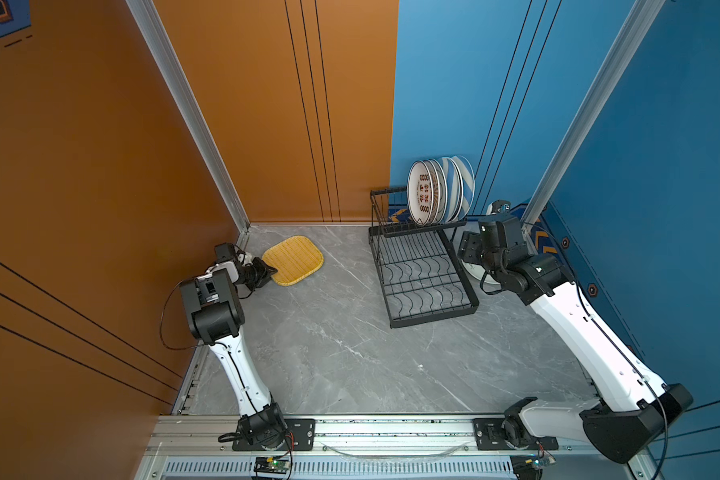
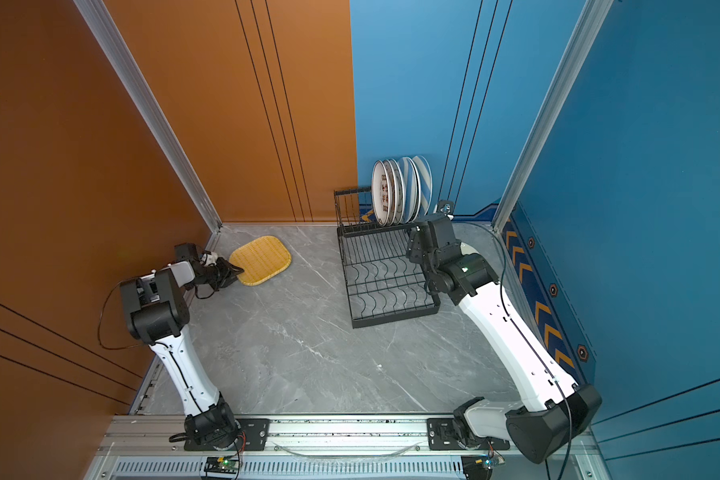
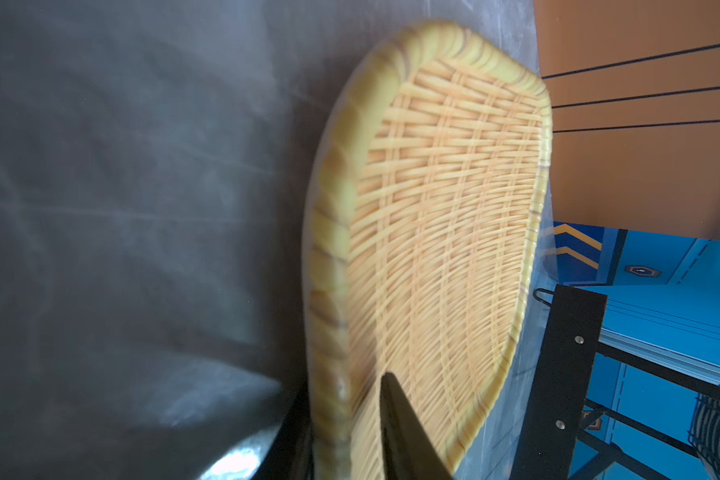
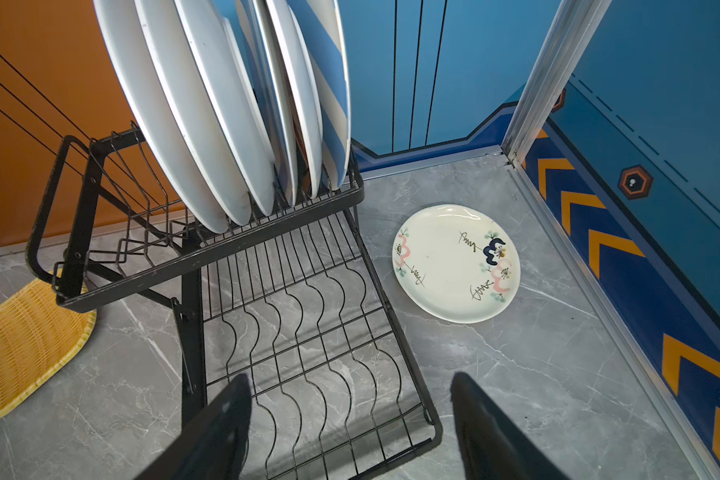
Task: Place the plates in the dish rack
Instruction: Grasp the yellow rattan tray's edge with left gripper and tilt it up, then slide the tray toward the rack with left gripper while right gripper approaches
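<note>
Two plates lay outside the dish rack. Left gripper was closing on the rim of the yellow woven plate near the orange wall; it looked light, stiff, grippy. Right gripper hung above the rack, jaws apart.

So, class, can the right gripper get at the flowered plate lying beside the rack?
Probably yes: the right gripper hangs open near the plate, with bare table between; the rack stands aside.
</note>
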